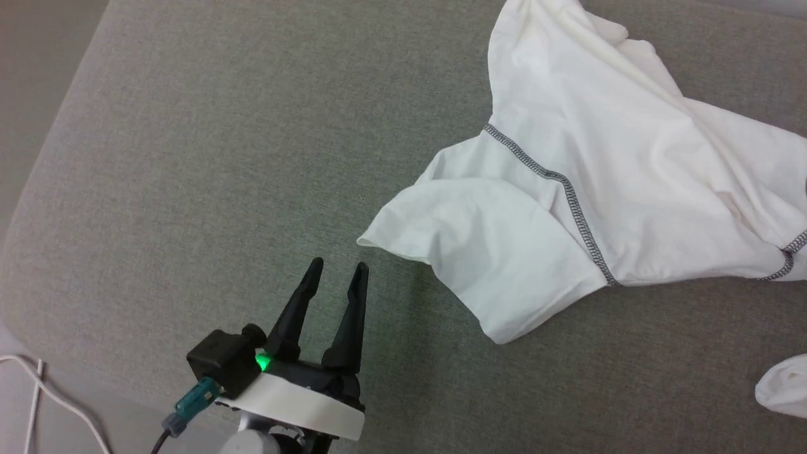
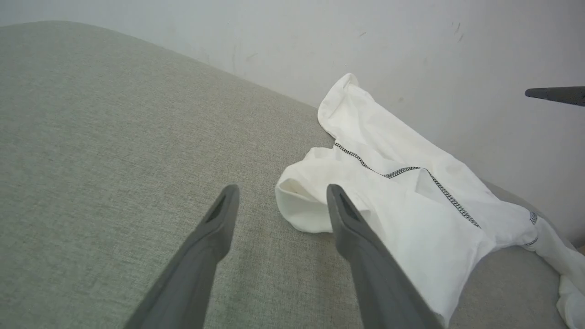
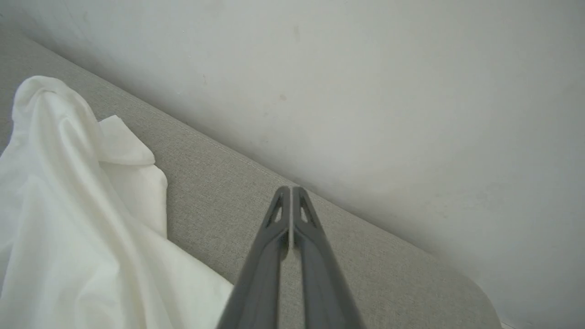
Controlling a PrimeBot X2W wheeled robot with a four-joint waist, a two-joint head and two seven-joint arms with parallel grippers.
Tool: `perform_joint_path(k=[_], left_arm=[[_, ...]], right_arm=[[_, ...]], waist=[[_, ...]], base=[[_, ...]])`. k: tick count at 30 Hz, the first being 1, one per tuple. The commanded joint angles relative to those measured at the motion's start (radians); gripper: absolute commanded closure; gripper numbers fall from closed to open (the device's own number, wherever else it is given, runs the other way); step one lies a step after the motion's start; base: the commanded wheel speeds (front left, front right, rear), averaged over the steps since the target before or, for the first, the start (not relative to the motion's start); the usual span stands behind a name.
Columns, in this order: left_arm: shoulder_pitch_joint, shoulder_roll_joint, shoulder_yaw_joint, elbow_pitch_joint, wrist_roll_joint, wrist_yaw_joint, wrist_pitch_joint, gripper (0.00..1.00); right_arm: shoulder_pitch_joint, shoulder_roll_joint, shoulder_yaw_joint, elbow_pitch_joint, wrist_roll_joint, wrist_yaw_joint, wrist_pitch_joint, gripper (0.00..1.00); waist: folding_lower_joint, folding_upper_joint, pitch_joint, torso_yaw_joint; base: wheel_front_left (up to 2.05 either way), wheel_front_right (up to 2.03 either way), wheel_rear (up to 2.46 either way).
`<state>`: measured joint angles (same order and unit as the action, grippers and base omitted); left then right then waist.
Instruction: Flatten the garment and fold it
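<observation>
Head view: a white cable (image 1: 44,394) is cut off at the lower-left corner. The left gripper (image 1: 339,265), fingers spread wide and empty, hovers over the grey cushion (image 1: 189,157). The garment (image 1: 567,189) lies crumpled to its right, cropped by the frame edge. Right wrist view: the right gripper (image 3: 291,189) has its fingers pressed together, gripping nothing, with the wall (image 3: 365,91) ahead.

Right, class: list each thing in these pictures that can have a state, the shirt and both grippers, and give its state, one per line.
garment, crumpled and unfolded, lying loose on the grey cushion, not gripped.
left gripper, open, empty, apart from the garment.
right gripper, shut, nothing between its fingers.
</observation>
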<state>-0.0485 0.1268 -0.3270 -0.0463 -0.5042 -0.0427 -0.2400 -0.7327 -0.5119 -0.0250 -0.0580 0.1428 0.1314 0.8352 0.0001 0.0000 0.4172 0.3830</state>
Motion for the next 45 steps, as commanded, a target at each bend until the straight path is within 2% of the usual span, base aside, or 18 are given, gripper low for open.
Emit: perform_joint_path(k=[1,6,9,15,22,23,24,25,30,34,39,42,45], left_arm=[[-0.011,-0.004,0.002,0.007,-0.007,-0.005,-0.009,0.0],[-0.01,-0.002,0.011,0.014,-0.008,-0.005,-0.012,0.0],[-0.006,0.002,0.014,0.009,-0.006,-0.001,-0.013,0.0],[-0.003,0.005,0.009,0.001,-0.008,-0.001,-0.012,0.0],[-0.01,0.012,0.0,-0.007,-0.01,-0.006,-0.008,0.0],[-0.01,0.015,0.0,-0.008,-0.01,-0.006,-0.007,0.0],[-0.011,0.016,0.001,-0.009,-0.01,-0.005,-0.006,0.0],[-0.011,0.018,0.001,-0.011,-0.01,-0.005,-0.005,0.0],[-0.005,0.022,0.002,-0.014,-0.012,0.0,-0.005,0.0],[0.005,0.026,0.002,-0.015,-0.013,0.007,-0.001,0.0],[0.006,0.026,-0.006,-0.024,-0.015,0.008,0.003,0.0],[0.002,0.024,-0.014,-0.029,-0.019,0.002,0.004,0.0],[-0.007,0.023,-0.022,-0.028,-0.02,-0.003,0.006,0.0]], right_arm=[[0.02,0.026,-0.008,0.01,0.009,-0.001,-0.011,0.0],[0.087,0.076,-0.012,0.01,0.031,-0.001,-0.046,0.0],[0.116,0.094,0.013,-0.008,0.067,-0.001,-0.025,0.0],[0.219,0.047,0.062,-0.033,0.111,-0.001,0.098,0.0],[0.349,0.008,0.06,-0.002,0.082,-0.001,0.074,0.0],[0.356,0.013,0.055,0.011,0.078,-0.001,0.062,0.16],[0.359,0.021,0.047,0.025,0.074,-0.001,0.05,0.63],[0.358,0.028,0.041,0.036,0.068,-0.001,0.036,1.0],[0.332,0.048,0.024,0.066,0.046,-0.001,-0.022,1.0],[0.259,0.057,0.01,0.04,0.033,-0.001,-0.069,1.0],[0.129,-0.007,0.008,0.026,-0.014,-0.001,-0.084,1.0],[0.052,-0.045,-0.001,0.081,-0.043,-0.001,-0.082,1.0],[-0.005,-0.072,-0.012,0.145,-0.118,-0.001,-0.096,1.0]], waist=[[-0.0001,0.0,0.005,0.008],[-0.0001,0.0,-0.007,0.008],[-0.0001,0.0,-0.016,-0.003],[-0.0001,0.0,-0.018,-0.017],[-0.0001,0.0,0.007,0.0],[-0.0001,0.0,0.01,0.003],[-0.0001,0.0,0.012,0.006],[-0.0001,0.0,0.013,0.008],[-0.0001,0.0,0.005,0.012],[-0.0001,0.0,-0.018,0.006],[-0.0001,0.0,-0.024,0.007],[-0.0001,0.0,-0.008,0.013],[-0.0001,0.0,0.014,0.027]], base=[[0.0,0.0,0.0],[0.0,0.0,0.0],[0.0,0.0,0.0],[0.0,0.0,0.0],[0.0,0.0,0.0],[0.0,0.0,0.0],[0.0,0.0,0.0],[0.0,0.0,0.0],[0.0,0.0,0.0],[0.0,0.0,0.0],[0.0,0.0,0.0],[0.0,0.0,0.0],[0.0,0.0,0.0]])
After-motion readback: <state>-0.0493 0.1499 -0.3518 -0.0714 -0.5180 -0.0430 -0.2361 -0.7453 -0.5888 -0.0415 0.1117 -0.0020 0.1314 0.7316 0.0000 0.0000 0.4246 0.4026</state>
